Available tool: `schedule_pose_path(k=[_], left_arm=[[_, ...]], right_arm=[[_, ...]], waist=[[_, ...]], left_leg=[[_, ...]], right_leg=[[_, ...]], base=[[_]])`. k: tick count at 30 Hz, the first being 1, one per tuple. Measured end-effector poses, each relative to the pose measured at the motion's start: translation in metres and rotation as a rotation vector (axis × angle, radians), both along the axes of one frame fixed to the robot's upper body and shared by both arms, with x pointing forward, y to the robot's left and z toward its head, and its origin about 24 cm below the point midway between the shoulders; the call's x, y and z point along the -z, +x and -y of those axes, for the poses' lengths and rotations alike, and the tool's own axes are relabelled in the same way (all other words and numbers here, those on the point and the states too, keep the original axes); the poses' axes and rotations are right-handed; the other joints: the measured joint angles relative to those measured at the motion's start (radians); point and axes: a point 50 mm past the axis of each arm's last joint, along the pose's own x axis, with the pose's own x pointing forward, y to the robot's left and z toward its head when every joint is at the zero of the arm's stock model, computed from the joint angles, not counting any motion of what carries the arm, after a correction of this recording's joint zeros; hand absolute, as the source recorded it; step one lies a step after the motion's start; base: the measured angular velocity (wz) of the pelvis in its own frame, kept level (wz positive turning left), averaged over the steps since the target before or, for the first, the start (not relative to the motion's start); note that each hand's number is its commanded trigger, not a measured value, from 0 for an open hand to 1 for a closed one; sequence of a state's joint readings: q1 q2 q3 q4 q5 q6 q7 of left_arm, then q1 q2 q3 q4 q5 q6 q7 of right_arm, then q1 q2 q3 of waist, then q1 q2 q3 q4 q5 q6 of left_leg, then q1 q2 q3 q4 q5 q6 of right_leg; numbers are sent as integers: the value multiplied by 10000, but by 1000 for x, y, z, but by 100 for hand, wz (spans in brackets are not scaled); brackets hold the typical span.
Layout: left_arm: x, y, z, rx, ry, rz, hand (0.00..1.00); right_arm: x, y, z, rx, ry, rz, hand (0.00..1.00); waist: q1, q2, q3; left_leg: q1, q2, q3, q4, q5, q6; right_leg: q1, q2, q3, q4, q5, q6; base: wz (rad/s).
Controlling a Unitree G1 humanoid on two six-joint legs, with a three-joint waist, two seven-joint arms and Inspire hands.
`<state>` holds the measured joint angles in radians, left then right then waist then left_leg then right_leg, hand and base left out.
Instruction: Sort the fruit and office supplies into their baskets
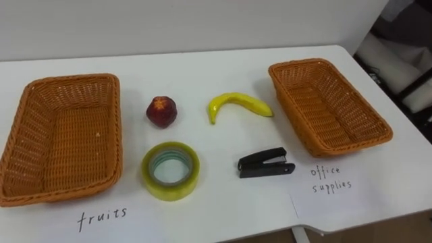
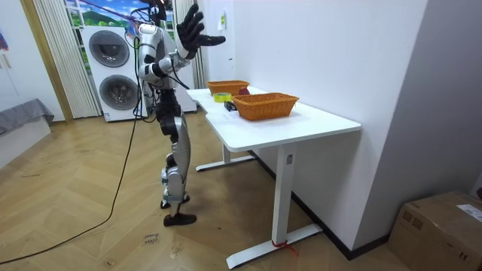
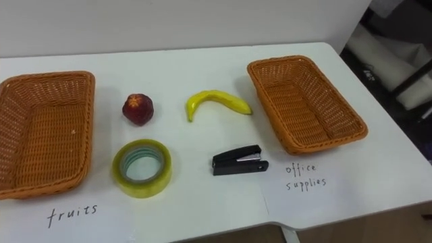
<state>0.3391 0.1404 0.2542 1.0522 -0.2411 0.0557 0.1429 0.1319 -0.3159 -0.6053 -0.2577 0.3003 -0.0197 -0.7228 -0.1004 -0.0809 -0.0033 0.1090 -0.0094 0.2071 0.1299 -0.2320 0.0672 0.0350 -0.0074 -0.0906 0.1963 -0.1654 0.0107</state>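
Two wicker baskets are sitting on the white surface (image 1: 202,64), one toward each end: the left basket (image 1: 64,135) and the right basket (image 1: 329,108). Two handwritten labels are lying along the front edge. One label (image 1: 101,218) is sitting just in front of the left basket. The other, a two-line label (image 1: 331,179), is sitting just in front of the right basket.

Four loose things are lying between the baskets on the surface itself, in two rows of two, none touching another. There are two fruits in the back row. One dark red fruit (image 1: 162,111) is sitting near the left basket, and one yellow banana (image 1: 237,103) is lying curved with its tip near the right basket. There are two office items in the front row. One roll of yellowish tape (image 1: 170,170) is lying flat, hole upward, just in front of the red fruit. One black stapler (image 1: 265,163) is lying closed in front of the banana.

In the room view the robot is standing upright at the long side of the surface, on the room view's left, facing it. Its right hand (image 2: 194,33), on the camera's side of its body, is being held up at about head height. Its fingers are spreading wide and straight and are holding nothing.
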Motion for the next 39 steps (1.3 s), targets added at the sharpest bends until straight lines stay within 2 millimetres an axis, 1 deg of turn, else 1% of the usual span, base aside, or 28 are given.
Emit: schedule_pose_path(k=[1,3,5,7,8,13,17,21,22,25,28,32,35,39], left_arm=[[1,-1,1,83,-37,-98,0],[1,-2,2,170,-44,-173,0],[1,-3,2,161,-30,-171,0],[1,-3,2,155,-15,-195,0],[2,-4,2,149,-26,-233,0],[3,-7,4,293,-97,-508,0],[4,-7,5,725,-152,-741,0],[5,-6,6,815,-186,-772,0],[5,-5,6,820,-186,-767,0],[4,-3,5,922,-147,-737,0],[4,0,1,1126,-111,-699,0],[4,1,1,1185,-177,-645,0],[3,6,-1,1328,-135,-529,0],[1,13,-7,1492,-75,-270,0]], right_arm=[[-5,4,-3,-220,-117,166,0],[-9,9,-10,-698,-275,277,0],[-10,13,-14,-1182,-395,242,0],[-12,17,-16,-1297,-635,194,0],[-15,19,-17,-1358,-899,138,0],[-24,28,-25,-1644,-1814,-51,0],[-30,33,-29,-1768,-2910,-588,0],[-31,38,-34,-2120,-3309,-928,0],[-30,42,-37,-2390,-3349,-1041,0],[-31,49,-44,-2937,-3946,-1722,0],[-34,50,-49,-3166,-4466,-2096,0],[-34,56,-64,-4074,-5004,-2513,0],[-34,60,-74,-4706,-5540,-2900,0],[-31,63,-79,-5356,-5670,-3222,0]], waist=[[30,14,22],[46,13,25],[121,-37,19],[219,-83,18],[227,-112,15],[234,-183,21],[269,-217,22],[313,-253,31],[317,-280,46],[388,-338,44],[535,-391,27],[586,-481,13],[632,-485,8],[783,-440,0]], left_leg=[[23,9,37,23,0,0],[48,10,60,40,0,0],[48,9,51,42,0,1],[17,8,25,39,0,1],[-5,5,-27,53,1,2],[-52,7,-159,95,5,-2],[-100,6,-199,213,6,-1],[-102,8,-210,209,5,-2],[-100,13,-196,208,5,-2],[-112,14,-176,184,4,-2],[-124,21,-176,196,4,-3],[-121,24,-173,209,3,-4],[-113,24,-170,245,5,-3],[-114,26,-181,241,5,-3]], right_leg=[[-27,6,22,71,0,0],[-20,8,35,73,0,0],[0,-8,-18,77,0,0],[-4,-21,-72,76,0,0],[0,-43,-198,77,0,0],[20,-72,-439,74,2,-3],[26,-79,-476,66,2,-3],[28,-76,-479,68,2,-3],[27,-75,-474,71,3,-5],[11,-80,-466,86,6,-9],[9,-79,-479,83,10,-16],[16,-78,-482,81,15,-23],[18,-79,-484,70,28,-29],[35,-76,-498,61,28,-29]], base=[[-6],[-3],[0],[3],[8],[8],[4],[0],[0],[0],[0],[0],[0],[0]])
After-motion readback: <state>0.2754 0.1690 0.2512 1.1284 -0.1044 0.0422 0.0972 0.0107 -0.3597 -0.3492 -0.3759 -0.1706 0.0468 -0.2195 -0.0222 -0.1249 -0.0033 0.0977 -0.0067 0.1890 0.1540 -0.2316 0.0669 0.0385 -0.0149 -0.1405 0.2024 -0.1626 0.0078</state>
